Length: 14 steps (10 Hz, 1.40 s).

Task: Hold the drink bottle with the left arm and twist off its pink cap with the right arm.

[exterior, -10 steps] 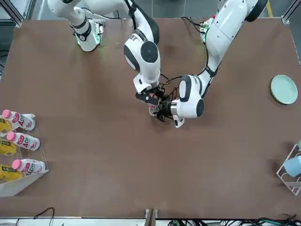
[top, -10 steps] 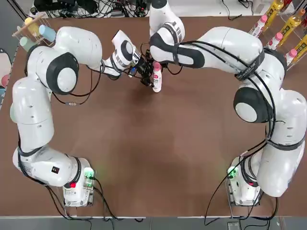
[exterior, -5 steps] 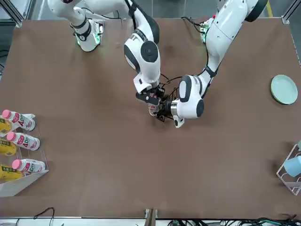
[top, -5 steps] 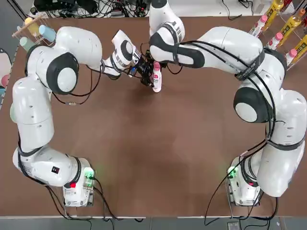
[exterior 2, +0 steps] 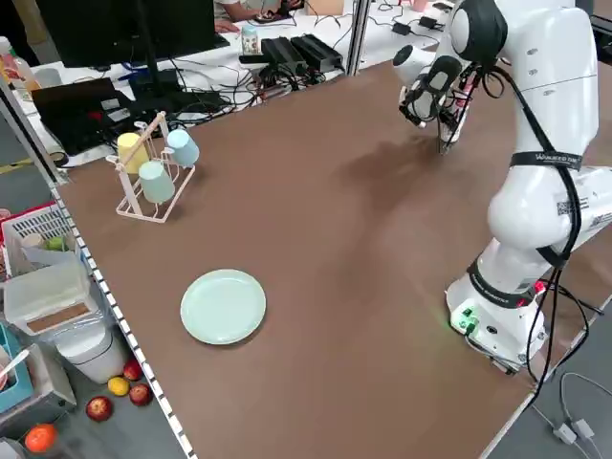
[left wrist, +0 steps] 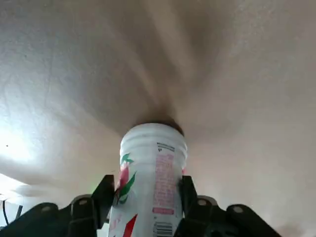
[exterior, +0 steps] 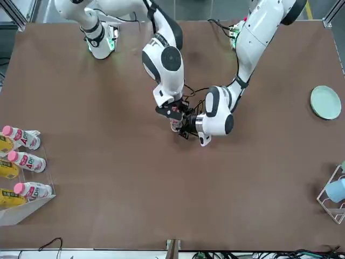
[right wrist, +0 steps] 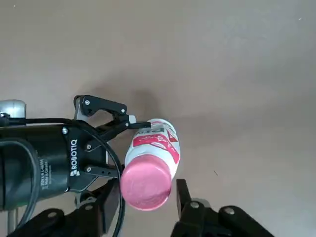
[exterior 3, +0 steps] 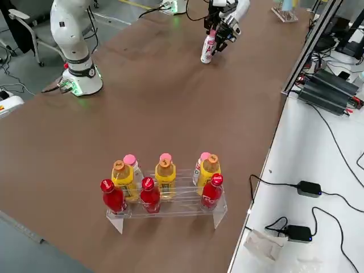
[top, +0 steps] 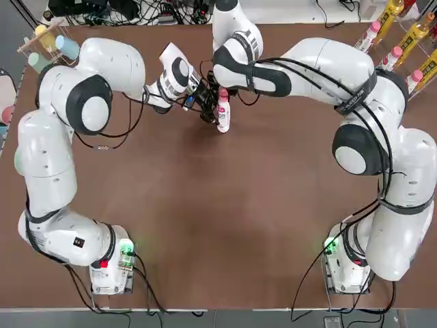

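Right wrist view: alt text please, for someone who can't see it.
Seen from above, the pink cap of the drink bottle sits between the right claw fingers, a gap showing on one side. The left claw clamps the bottle's body from the side, over the brown table.

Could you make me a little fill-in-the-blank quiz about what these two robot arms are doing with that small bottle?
1. The left gripper is shut on the drink ____.
2. The pink cap sits between the fingers of the ____ gripper.
3. The drink bottle is held ____ the table.
4. In the clear rack the front row of bottles is coloured ____.

Missing words: bottle; right; above; red
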Tool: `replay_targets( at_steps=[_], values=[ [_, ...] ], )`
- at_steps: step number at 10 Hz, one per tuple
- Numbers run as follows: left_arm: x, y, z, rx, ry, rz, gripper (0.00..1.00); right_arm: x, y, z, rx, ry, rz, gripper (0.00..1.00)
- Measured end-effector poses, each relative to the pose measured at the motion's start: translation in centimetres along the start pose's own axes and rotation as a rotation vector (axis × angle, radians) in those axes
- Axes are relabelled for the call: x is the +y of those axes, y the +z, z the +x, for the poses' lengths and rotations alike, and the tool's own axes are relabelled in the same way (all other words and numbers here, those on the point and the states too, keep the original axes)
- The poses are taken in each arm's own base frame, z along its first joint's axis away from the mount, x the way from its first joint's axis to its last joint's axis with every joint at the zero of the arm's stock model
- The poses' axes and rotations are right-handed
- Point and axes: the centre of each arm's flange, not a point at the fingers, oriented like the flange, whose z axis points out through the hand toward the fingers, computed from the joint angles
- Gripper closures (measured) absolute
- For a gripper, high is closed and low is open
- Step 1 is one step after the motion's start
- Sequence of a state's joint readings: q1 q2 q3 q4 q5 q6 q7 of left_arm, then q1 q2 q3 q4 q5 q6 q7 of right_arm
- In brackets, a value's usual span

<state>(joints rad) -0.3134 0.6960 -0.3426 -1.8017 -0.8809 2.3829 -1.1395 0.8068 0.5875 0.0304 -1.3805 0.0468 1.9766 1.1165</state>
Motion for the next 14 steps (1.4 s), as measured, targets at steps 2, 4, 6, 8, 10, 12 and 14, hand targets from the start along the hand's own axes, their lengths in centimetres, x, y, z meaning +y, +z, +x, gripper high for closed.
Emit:
replay_targets(
  at_steps=[2, 4, 6, 8, 10, 12, 14],
  values=[
    [0.00, 0.00, 0.01, 0.000, 0.000, 0.000, 0.40, -0.02, -0.04, 0.02, 0.001, 0.000, 0.002, 0.50],
    [0.00, -0.01, 0.02, 0.000, 0.000, 0.000, 0.40, 0.00, -0.06, 0.09, 0.008, -0.003, 0.000, 0.51],
    [0.01, -0.03, 0.03, 0.000, 0.000, 0.001, 0.40, -0.03, -0.19, 0.14, 0.010, -0.003, 0.001, 0.52],
    [-0.04, -0.01, 0.07, -0.003, -0.001, 0.008, 0.40, -0.04, -0.28, 0.21, 0.018, -0.007, 0.000, 0.53],
    [-0.05, 0.02, 0.04, -0.004, -0.001, 0.009, 0.40, -0.01, -0.30, 0.28, 0.038, -0.021, -0.010, 0.54],
    [-0.06, 0.03, 0.04, -0.004, -0.001, 0.010, 0.40, -0.07, -0.29, 0.16, 0.046, -0.063, -0.014, 0.54],
    [-0.06, 0.03, 0.04, -0.003, 0.001, 0.011, 0.40, -0.13, -0.31, 0.07, 0.048, -0.079, -0.014, 0.57]
  ],
)
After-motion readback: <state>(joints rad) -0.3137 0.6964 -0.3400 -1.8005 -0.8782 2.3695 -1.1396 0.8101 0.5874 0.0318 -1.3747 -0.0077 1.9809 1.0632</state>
